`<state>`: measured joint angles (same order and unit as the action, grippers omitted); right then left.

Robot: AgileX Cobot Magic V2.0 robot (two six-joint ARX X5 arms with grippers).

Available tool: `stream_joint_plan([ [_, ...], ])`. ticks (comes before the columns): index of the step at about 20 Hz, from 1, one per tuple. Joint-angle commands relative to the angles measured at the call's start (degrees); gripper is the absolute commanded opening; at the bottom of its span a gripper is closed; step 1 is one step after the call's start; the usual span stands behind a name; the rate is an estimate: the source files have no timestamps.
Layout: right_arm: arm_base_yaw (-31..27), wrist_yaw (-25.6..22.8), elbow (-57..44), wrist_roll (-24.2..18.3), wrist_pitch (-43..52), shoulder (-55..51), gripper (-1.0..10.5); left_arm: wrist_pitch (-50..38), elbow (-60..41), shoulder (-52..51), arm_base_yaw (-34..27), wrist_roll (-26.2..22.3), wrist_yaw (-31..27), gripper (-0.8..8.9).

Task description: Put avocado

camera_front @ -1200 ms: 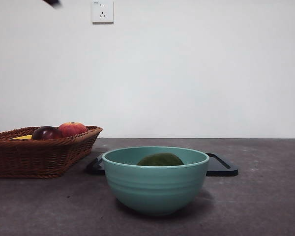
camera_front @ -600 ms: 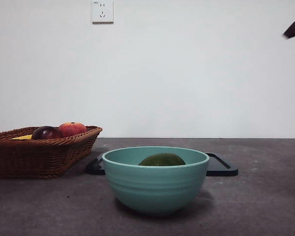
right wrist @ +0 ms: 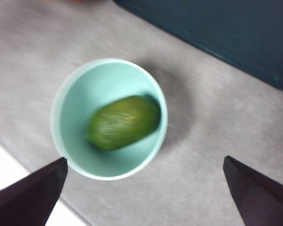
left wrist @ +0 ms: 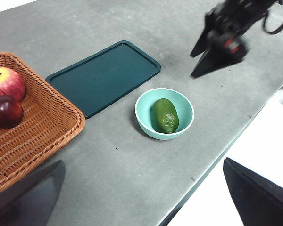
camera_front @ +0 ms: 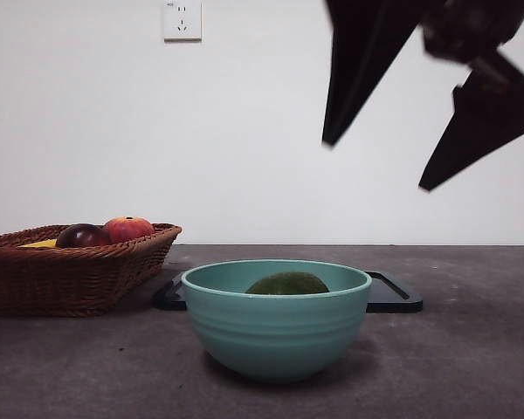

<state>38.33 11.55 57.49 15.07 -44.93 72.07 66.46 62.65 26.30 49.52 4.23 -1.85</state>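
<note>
The dark-green avocado (camera_front: 287,284) lies in the teal bowl (camera_front: 276,336) at the table's front; it also shows in the left wrist view (left wrist: 165,116) and the right wrist view (right wrist: 124,122). My right gripper (camera_front: 380,166) hangs open and empty high above the bowl, a little to its right; the left wrist view shows it (left wrist: 192,66) too. In its own view the right gripper (right wrist: 144,165) looks down on the bowl (right wrist: 68,160). My left gripper (left wrist: 144,165) is open and empty, high and away from the bowl (left wrist: 144,125).
A black tray (camera_front: 393,297) lies flat behind the bowl. A wicker basket (camera_front: 61,279) at the left holds a dark maroon fruit (camera_front: 82,236), a red fruit (camera_front: 127,229) and something yellow (camera_front: 40,244). The table's front edge runs close past the bowl (left wrist: 217,155).
The right gripper has swung in from the upper right edge to above the bowl. A black tip at the top left went out of view. The avocado and bowl stayed put.
</note>
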Motion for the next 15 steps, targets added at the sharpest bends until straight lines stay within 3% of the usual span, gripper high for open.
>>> stream_joint_plan([
  [1,0.9,-1.4,3.3,0.4,-2.1,6.1,5.7,-0.4,0.4,0.1,0.3,0.9,-0.3,5.31],
  [10,0.9,-4.1,6.7,0.4,-3.3,21.4,5.6,-0.4,0.4,0.1,0.3,1.4,-0.3,5.31],
  [13,0.9,-3.9,6.7,1.6,-2.8,24.5,3.9,-0.4,0.4,0.1,0.3,1.4,-0.3,5.31],
  [15,0.9,-3.0,6.7,2.4,-1.9,25.7,2.2,-0.4,0.4,0.1,0.3,1.4,-0.3,5.31],
])
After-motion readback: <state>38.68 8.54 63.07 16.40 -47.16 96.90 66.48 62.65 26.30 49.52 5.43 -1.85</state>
